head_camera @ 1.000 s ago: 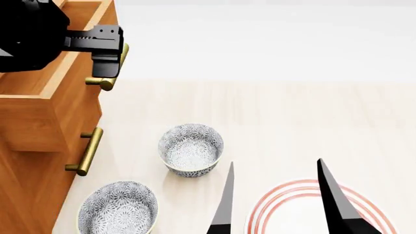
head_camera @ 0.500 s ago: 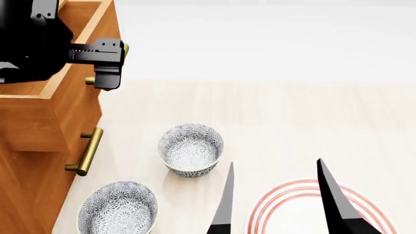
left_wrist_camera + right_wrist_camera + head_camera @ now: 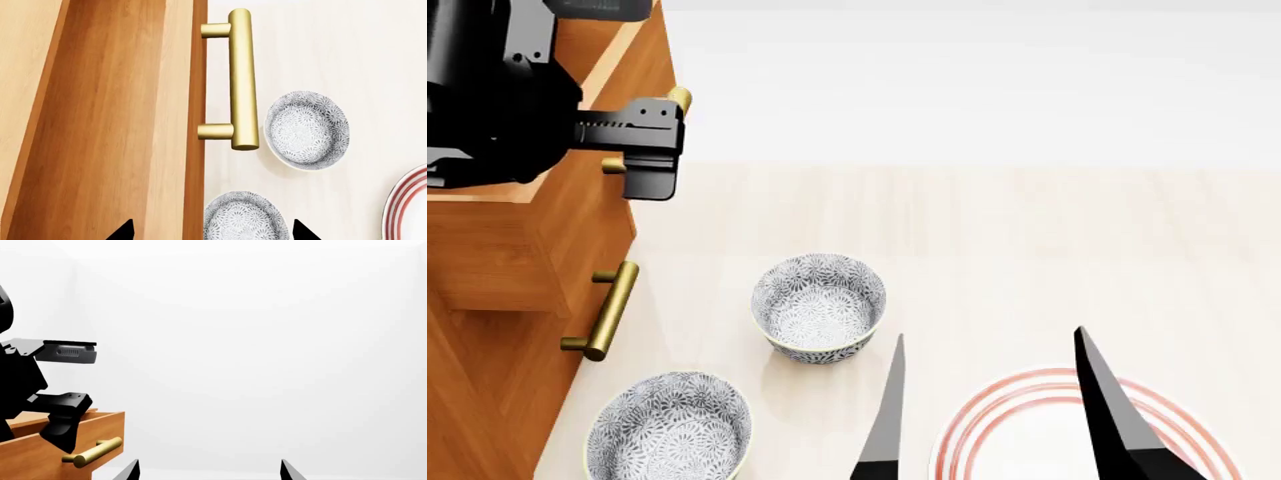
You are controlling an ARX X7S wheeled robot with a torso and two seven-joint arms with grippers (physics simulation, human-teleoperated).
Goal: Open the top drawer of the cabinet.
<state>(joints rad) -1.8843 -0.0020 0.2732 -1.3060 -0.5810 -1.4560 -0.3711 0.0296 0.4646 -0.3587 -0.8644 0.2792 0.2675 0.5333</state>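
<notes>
From my head camera I look down on a pale wooden floor. The cabinet (image 3: 487,380), tall and orange-brown, fills the edge at 9 o'clock. Its top drawer (image 3: 574,215) stands pulled out toward the room, its lighter wood box showing, at about 10 o'clock in the view. My left gripper (image 3: 647,140), black, hangs over the drawer's front edge, above its brass handle (image 3: 675,100), of which only the end and one post peek out from behind the fingers. In my left wrist camera the handle (image 3: 243,80) runs whole and free along the drawer front (image 3: 195,120), with the two black fingertips (image 3: 123,231) set wide apart, one over the drawer's inside and one over the floor; nothing sits between them. From my right wrist camera the left gripper (image 3: 63,390) shows spread above the drawer (image 3: 60,450), clear of the handle (image 3: 93,452).

A lower drawer handle (image 3: 603,312) sits at 8 o'clock. Two patterned bowls rest on the floor: one (image 3: 819,303) just left of centre, the other (image 3: 670,428) at 7 o'clock near the cabinet. A white plate with red rings (image 3: 1054,430) lies at 5 o'clock. My right gripper (image 3: 994,400) hovers over that plate, its two dark fingers well apart and holding nothing.
</notes>
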